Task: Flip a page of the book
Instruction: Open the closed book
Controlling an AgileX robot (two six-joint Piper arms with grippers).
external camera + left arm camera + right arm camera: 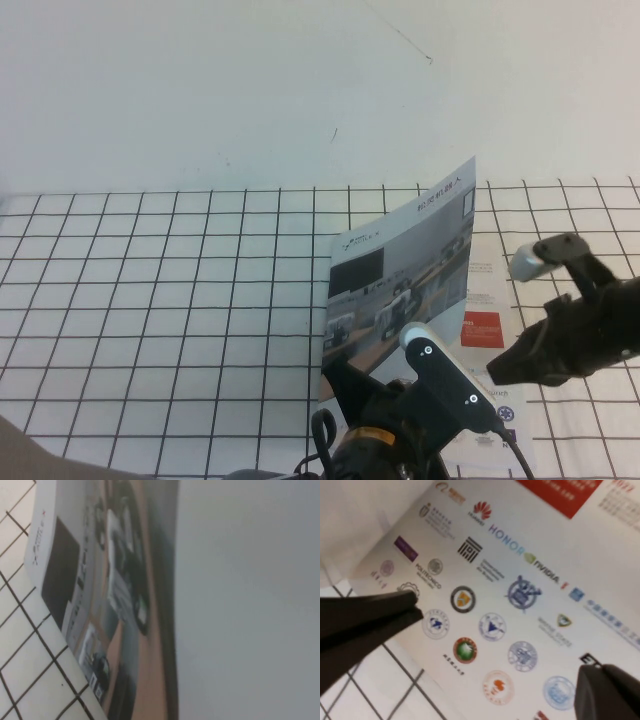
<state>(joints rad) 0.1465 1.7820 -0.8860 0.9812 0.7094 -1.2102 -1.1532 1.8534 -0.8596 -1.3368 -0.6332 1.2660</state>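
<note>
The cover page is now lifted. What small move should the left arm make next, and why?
Probably carry the page a little further toward the robot's left. It stands raised and tilted, not yet past upright, and the left gripper is at its near edge. The right gripper hovers open above the book, over its logo rows, so the inner leaf would probably stay flat.

Bright even light, blurred wrist views

Left arm at the near edge of the high view, wrist raised and angled toward the right, with the left gripper [425,345] at its tip; finger state not discernible. Right arm entering from the right edge, wrist bent down; right gripper [500,645] with its dark fingers [375,615] spread wide apart
</note>
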